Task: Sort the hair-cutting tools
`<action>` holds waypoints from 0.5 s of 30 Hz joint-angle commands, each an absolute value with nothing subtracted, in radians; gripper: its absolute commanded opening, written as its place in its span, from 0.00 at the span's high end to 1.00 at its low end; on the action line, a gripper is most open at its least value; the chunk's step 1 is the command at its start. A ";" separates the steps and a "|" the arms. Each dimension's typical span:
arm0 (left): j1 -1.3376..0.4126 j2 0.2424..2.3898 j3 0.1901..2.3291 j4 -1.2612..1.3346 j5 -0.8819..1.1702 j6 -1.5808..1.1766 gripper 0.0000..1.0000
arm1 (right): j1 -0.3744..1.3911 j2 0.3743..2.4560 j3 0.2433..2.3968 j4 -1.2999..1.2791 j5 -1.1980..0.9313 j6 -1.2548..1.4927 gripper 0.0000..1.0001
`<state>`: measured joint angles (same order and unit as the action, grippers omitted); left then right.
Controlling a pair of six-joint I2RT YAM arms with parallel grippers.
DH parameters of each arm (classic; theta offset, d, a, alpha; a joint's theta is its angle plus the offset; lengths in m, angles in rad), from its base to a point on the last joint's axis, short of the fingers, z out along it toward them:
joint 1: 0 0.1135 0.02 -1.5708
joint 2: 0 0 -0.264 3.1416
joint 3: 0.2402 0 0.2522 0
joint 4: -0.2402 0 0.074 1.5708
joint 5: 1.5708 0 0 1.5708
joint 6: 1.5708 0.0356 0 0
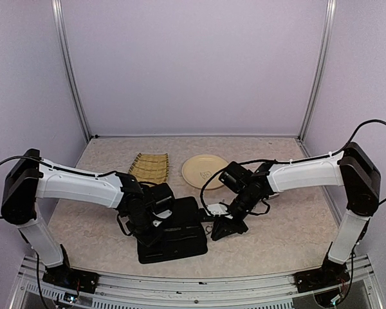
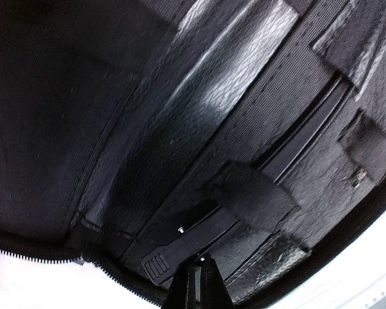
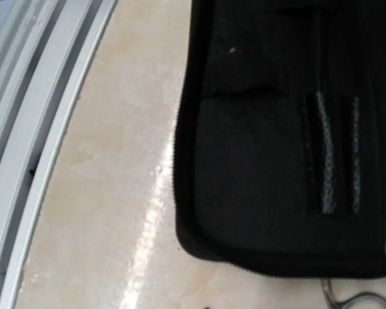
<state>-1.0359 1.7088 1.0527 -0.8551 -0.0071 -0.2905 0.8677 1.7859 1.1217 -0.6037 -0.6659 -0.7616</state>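
At left gripper (image 2: 197,273): clenched on nothing visible, tips just short of black clip (image 2: 174,248), tucked under elastic strap (image 2: 251,196) in open zip case (image 2: 199,96). At right gripper (image 1: 222,230): grip impossible to tell; silver scissors (image 3: 357,296) flat on table (image 3: 116,161) just beside it, near case's edge.

High rear view over the whole table (image 1: 83,219) — both wrist views close on the black case (image 1: 180,243)

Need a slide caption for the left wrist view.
Left gripper, shut, poised by a black clip strapped inside the open case.
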 commanded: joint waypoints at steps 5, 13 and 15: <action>-1.042 1.757 1.076 -0.759 0.054 -0.316 1.00 | 0.866 1.814 1.123 -0.599 -0.673 -0.757 0.91; -1.054 1.792 1.053 -0.655 0.111 -0.336 0.98 | 0.866 1.831 1.128 -0.604 -0.673 -0.757 0.91; -1.054 1.797 1.043 -0.641 0.116 -0.338 0.97 | 0.866 1.834 1.130 -0.605 -0.675 -0.756 0.91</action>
